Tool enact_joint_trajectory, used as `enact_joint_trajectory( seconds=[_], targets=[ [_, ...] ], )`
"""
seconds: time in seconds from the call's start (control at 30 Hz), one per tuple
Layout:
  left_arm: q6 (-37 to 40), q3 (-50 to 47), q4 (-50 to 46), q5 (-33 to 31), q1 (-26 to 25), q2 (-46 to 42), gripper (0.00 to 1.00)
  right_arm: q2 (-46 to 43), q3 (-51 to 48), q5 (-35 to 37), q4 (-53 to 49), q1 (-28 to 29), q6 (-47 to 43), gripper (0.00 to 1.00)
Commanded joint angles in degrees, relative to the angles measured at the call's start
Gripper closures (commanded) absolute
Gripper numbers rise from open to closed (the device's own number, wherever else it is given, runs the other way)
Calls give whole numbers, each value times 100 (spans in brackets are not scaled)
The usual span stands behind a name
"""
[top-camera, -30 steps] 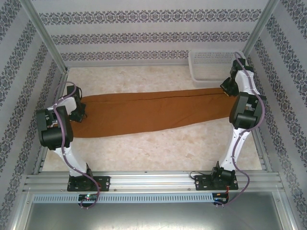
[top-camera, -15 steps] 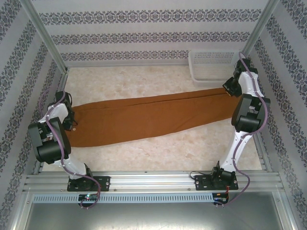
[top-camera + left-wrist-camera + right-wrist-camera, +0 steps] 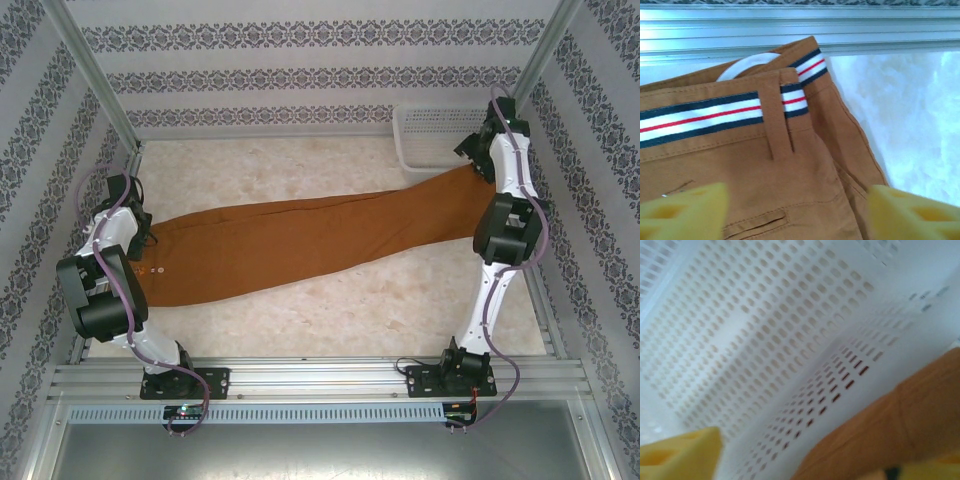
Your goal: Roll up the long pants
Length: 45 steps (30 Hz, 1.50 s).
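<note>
Top view: the long pants [image 3: 300,240] lie slantwise, from the left gripper [image 3: 145,235] at lower left to the right gripper [image 3: 470,152] by the white basket [image 3: 430,125]. Left wrist: fingers [image 3: 685,210] spread apart over the navy-white-red striped waistband [image 3: 700,117]. Right wrist: fingers [image 3: 680,450] spread apart, with the pants hem [image 3: 880,430] at lower right.

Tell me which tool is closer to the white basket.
Right. The right tool is by the basket's near right corner, at the pants' leg ends. The left tool is far off at the opposite end, over the waistband.

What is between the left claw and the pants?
Nothing visible. The left gripper is open right above the pants, by the striped waistband, with only cloth in front of it.
</note>
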Motion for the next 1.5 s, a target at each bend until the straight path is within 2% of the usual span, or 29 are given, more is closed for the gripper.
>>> enact_joint_trajectory(
  seconds=[0.0, 0.03, 0.1, 0.13, 0.17, 0.2, 0.23, 0.27, 0.33, 0.37, 0.43, 0.47, 0.7, 0.73, 0.77, 0.8, 0.83, 0.87, 0.97, 1.13, 1.23, 1.4, 1.47],
  targets=[
    [242, -12, 261, 295, 24, -294, 0, -239, -291, 349, -113, 69, -298, 6],
    [255, -24, 261, 353, 24, -334, 6, -372, -442, 374, -78, 59, -333, 8],
    [255, -44, 263, 445, -9, -450, 44, -733, -801, 399, 88, 44, -458, 13],
    [246, -63, 253, 443, -37, -497, 69, -945, -1034, 399, 209, 50, -531, 18],
    [250, -80, 253, 476, -64, -556, 97, -1128, -1239, 390, 304, 34, -597, 28],
    [271, -94, 272, 538, -90, -630, 100, -1333, -1463, 373, 433, 24, -664, 55],
    [268, -121, 285, 613, -108, -679, 100, -1528, -1675, 377, 507, 15, -721, 96],
    [234, -163, 303, 691, -150, -749, 100, -1682, -1823, 388, 524, 18, -748, 100],
    [169, -261, 380, 764, -270, -877, 100, -1982, -2153, 357, 617, 24, -838, 100],
    [163, -285, 401, 757, -363, -927, 100, -2133, -2326, 374, 674, 22, -862, 83],
    [171, -283, 402, 685, -512, -982, 100, -2359, -2628, 360, 855, 22, -1000, 22],
    [156, -270, 407, 665, -553, -980, 100, -2413, -2673, 429, 829, 28, -1023, 3],
    [145, -168, 328, 737, -631, -979, 95, -2676, -2934, 400, 674, -15, -1108, 3],
    [152, -183, 317, 733, -639, -1020, 95, -2744, -3028, 345, 670, -14, -1120, 8],
    [175, -199, 314, 739, -652, -1049, 96, -2837, -3152, 227, 712, -12, -1150, 20],
    [172, -219, 311, 751, -669, -1088, 100, -2953, -3353, 129, 769, -11, -1161, 54],
    [178, -254, 333, 797, -695, -1113, 100, -3056, -3534, 106, 832, 21, -1160, 91],
    [189, -309, 402, 898, -735, -1120, 100, -3172, -3754, 121, 870, 43, -1190, 100],
    [-5, -596, 582, 1112, -970, -1087, 100, -3275, -4191, 182, 898, 116, -1288, 100],
    [-541, -1073, 964, 1112, -1602, -640, 100, -3066, -4610, 191, 1034, 110, -1332, 100],
    [-688, -1054, 1063, 880, -1846, -196, 100, -2726, -4601, 162, 1036, 112, -1400, 100],
    [-643, -467, 571, 323, -1831, 697, 100, -2105, -4396, 301, 1014, 112, -1440, 100],
    [-562, -200, 423, 154, -1760, 971, 100, -1936, -4285, 308, 1007, 110, -1467, 97]
  ],
)
